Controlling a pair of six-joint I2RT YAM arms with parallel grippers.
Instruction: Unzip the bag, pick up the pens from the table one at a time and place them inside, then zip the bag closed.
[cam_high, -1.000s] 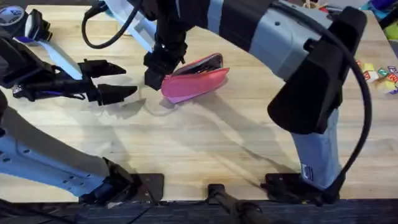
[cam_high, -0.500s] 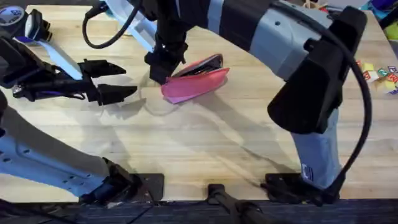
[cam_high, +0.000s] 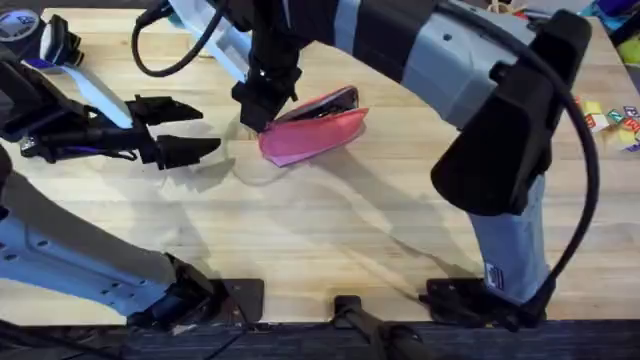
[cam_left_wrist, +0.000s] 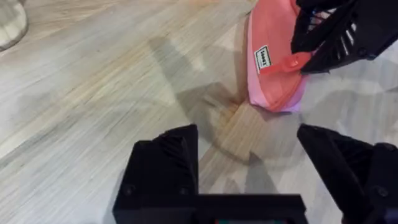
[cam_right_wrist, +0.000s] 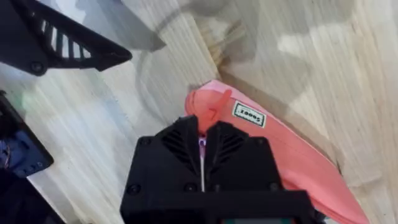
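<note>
Near the middle of the tabletop (cam_high: 330, 230) lies one bag (cam_high: 315, 135), its zipper edge partly parted and dark inside. Two hands are at work. The right hand (cam_high: 262, 105) is at the bag's left end, fingers pressed together on the red zipper pull (cam_right_wrist: 208, 115). The left hand (cam_high: 195, 130) hovers just left of the bag, fingers spread wide and holding nothing. Bare planks run broadly between the bag and the near edge; the far edge lies close behind the bag.
</note>
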